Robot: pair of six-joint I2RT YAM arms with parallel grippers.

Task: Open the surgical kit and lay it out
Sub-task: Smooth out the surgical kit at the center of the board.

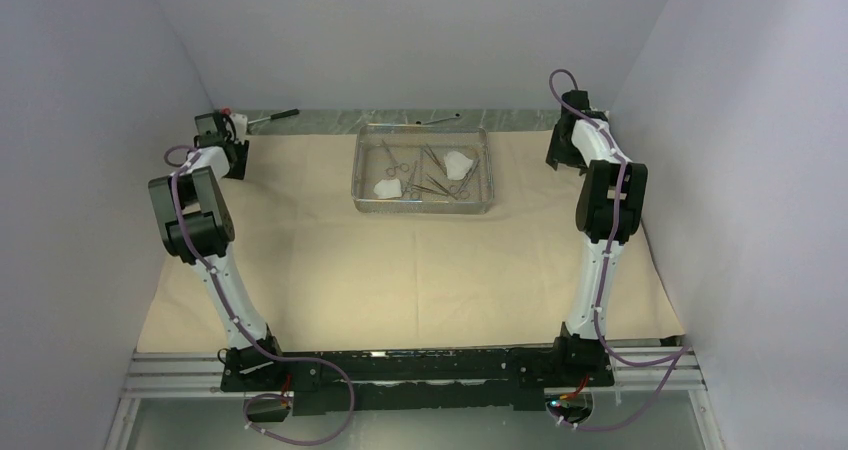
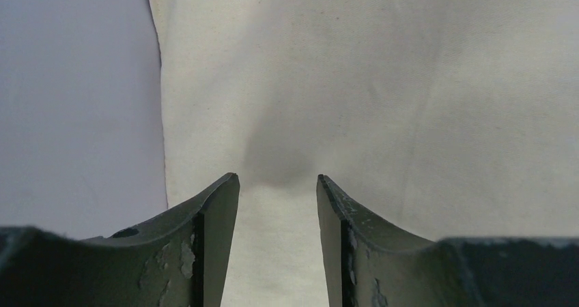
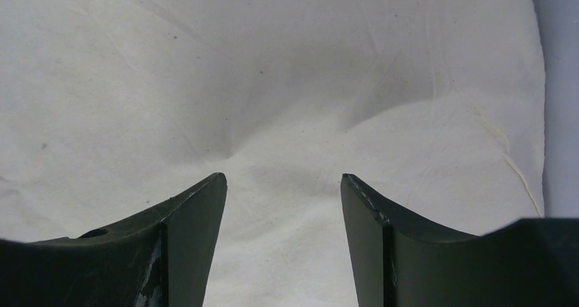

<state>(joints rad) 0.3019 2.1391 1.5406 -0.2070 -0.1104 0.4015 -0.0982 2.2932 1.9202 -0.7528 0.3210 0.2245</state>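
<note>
the wrap sheet [image 1: 400, 270] is lying open with the tray [image 1: 424, 213] sitting at its far middle (clamps [image 1: 393, 158], gauze [image 1: 458, 162] inside), so the left tool [image 2: 278, 184] and right tool [image 3: 283, 184], both gaping empty, are probably done laying the sheet out.

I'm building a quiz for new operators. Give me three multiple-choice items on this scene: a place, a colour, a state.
1. Where is the mesh tray? A) at the near edge B) far middle of the wrap sheet C) off the sheet
2. The sheet's colour? A) tan B) blue C) green
3. The left fingers are: A) shut on the sheet B) shut, tips touching C) open, empty
Answers: 1B, the top view shows it centred on the sheet's far half; 2A, it looks tan there; 3C, bare sheet shows between them.
</note>
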